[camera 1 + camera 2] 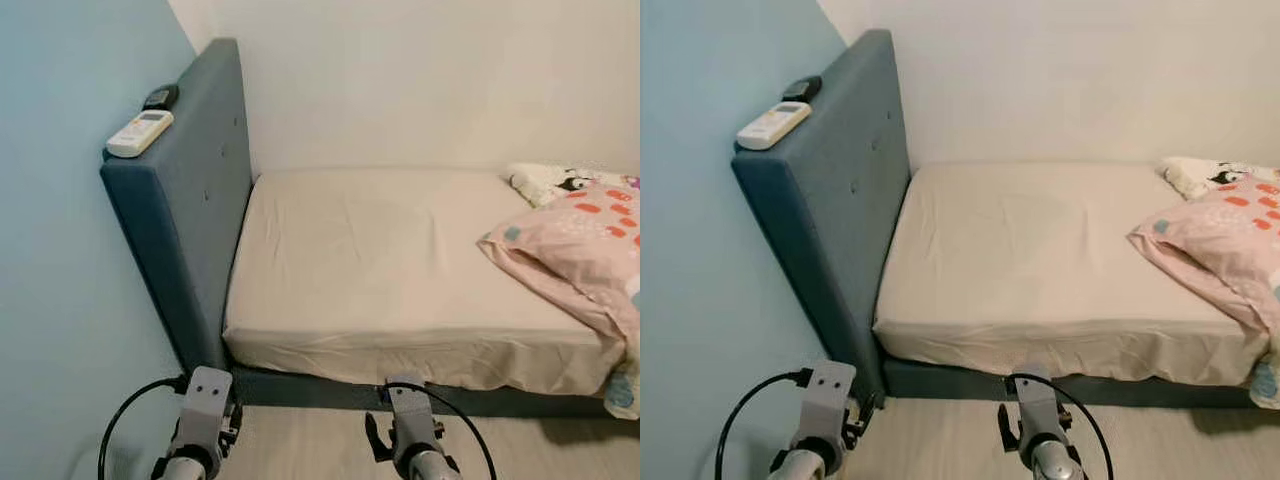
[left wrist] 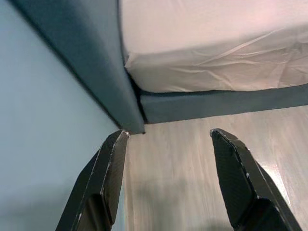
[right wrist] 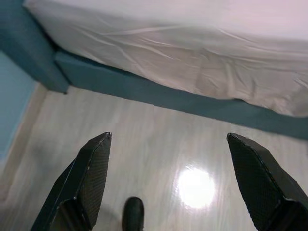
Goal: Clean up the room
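A bed (image 1: 380, 270) is seen ahead, its mattress bare except at the far right, where a pink pillow (image 1: 590, 245) and a patterned cloth (image 1: 550, 182) are bunched. On top of the blue headboard (image 1: 190, 190), at the left, a white remote (image 1: 139, 133) is laid, with a small dark object (image 1: 160, 97) just beyond it; what that object is cannot be told.

Both arms are held low near the bed's long side. The left pincer (image 2: 166, 180) is spread wide over the wooden floor (image 2: 202, 159), close to the headboard's corner, and nothing is held in it. The right pincer (image 3: 171, 185) is likewise spread wide and empty above the floor.

The remote is judged the likeliest thing to be tidied. It sits on a narrow ledge against the wall (image 1: 60, 250), so a clumsy reach could knock it behind the headboard. The left arm is close to the wall and the headboard, and could scrape them if raised carelessly. The pillow hangs over the bed's edge and could be dragged off.

No brand or writing can be read; the remote's buttons are too small.
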Controlling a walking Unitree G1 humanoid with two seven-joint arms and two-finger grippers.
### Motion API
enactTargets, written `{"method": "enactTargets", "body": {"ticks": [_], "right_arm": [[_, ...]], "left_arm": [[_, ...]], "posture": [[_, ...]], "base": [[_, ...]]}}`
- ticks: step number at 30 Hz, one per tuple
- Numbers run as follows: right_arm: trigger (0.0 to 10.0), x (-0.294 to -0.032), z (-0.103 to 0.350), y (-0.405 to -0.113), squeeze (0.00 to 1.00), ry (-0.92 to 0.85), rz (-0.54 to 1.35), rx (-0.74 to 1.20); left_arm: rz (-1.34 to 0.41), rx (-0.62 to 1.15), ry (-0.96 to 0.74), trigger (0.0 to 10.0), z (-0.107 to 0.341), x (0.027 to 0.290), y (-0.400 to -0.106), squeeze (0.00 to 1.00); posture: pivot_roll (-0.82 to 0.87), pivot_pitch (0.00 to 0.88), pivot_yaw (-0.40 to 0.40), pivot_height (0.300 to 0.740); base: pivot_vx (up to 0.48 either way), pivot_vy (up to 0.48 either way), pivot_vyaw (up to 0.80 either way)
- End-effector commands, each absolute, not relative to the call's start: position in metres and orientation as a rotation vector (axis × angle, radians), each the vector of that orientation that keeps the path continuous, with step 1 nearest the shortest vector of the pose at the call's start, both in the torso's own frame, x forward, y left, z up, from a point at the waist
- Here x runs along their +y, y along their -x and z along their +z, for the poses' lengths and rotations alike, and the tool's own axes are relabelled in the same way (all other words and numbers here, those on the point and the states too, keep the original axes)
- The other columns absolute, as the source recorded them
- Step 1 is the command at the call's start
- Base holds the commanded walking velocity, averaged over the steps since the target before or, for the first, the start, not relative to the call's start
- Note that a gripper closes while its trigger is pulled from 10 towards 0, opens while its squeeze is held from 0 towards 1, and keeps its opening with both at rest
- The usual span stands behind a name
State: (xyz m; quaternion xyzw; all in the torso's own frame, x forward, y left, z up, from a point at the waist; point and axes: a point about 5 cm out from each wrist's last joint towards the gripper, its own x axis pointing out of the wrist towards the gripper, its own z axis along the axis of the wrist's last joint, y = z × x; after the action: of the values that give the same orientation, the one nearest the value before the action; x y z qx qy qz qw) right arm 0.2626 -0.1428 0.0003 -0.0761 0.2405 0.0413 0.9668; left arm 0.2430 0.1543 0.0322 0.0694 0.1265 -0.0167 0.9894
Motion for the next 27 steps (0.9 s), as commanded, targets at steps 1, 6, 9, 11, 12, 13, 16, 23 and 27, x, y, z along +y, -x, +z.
{"method": "enactTargets", "body": {"ticks": [1,6,9,11,12,13,16,23,27], "right_arm": [[10.0,-0.1406,-0.0004,-0.2611,0.00,0.155,0.098,0.487],[10.0,-0.1411,0.0004,-0.2621,0.00,0.154,0.098,0.485],[10.0,-0.1424,0.0014,-0.2630,0.00,0.155,0.098,0.480],[10.0,-0.1431,0.0021,-0.2632,0.00,0.157,0.097,0.476],[10.0,-0.1439,0.0027,-0.2630,0.00,0.140,0.087,0.472],[10.0,-0.1441,0.0029,-0.2630,0.00,0.136,0.084,0.471],[10.0,-0.1446,0.0027,-0.2624,0.00,0.129,0.086,0.474],[10.0,-0.1461,0.0030,-0.2622,0.00,0.133,0.081,0.471],[10.0,-0.1459,0.0042,-0.2628,0.00,0.137,0.086,0.463]], "left_arm": [[-0.024,0.258,-0.111,10.0,0.0304,0.1552,-0.2379,0.00],[-0.033,0.258,-0.108,10.0,0.0303,0.1532,-0.2362,0.00],[-0.039,0.259,-0.106,10.0,0.0296,0.1515,-0.2350,0.00],[-0.041,0.259,-0.105,10.0,0.0293,0.1510,-0.2347,0.00],[-0.041,0.257,-0.103,10.0,0.0294,0.1507,-0.2342,0.00],[-0.041,0.257,-0.103,10.0,0.0294,0.1506,-0.2341,0.00],[-0.044,0.259,-0.104,10.0,0.0291,0.1500,-0.2338,0.00],[-0.039,0.254,-0.105,10.0,0.0300,0.1500,-0.2354,0.00],[-0.026,0.239,-0.105,10.0,0.0322,0.1510,-0.2364,0.00]], "posture": [[-0.01,0.140,-0.008,0.740],[-0.01,0.142,-0.011,0.740],[-0.01,0.142,-0.012,0.740],[-0.01,0.141,-0.012,0.740],[-0.01,0.143,-0.011,0.740],[-0.01,0.143,-0.011,0.740],[-0.01,0.141,-0.009,0.740],[-0.02,0.139,-0.010,0.740],[-0.02,0.139,-0.011,0.740]], "base": [[0.000,0.000,0.00],[0.000,0.000,0.00],[0.000,0.000,0.00],[0.000,0.000,0.00],[0.000,0.000,0.00],[0.000,0.000,-0.59],[0.000,0.000,-0.80],[0.000,0.000,-0.80],[0.000,0.000,-0.80]]}}
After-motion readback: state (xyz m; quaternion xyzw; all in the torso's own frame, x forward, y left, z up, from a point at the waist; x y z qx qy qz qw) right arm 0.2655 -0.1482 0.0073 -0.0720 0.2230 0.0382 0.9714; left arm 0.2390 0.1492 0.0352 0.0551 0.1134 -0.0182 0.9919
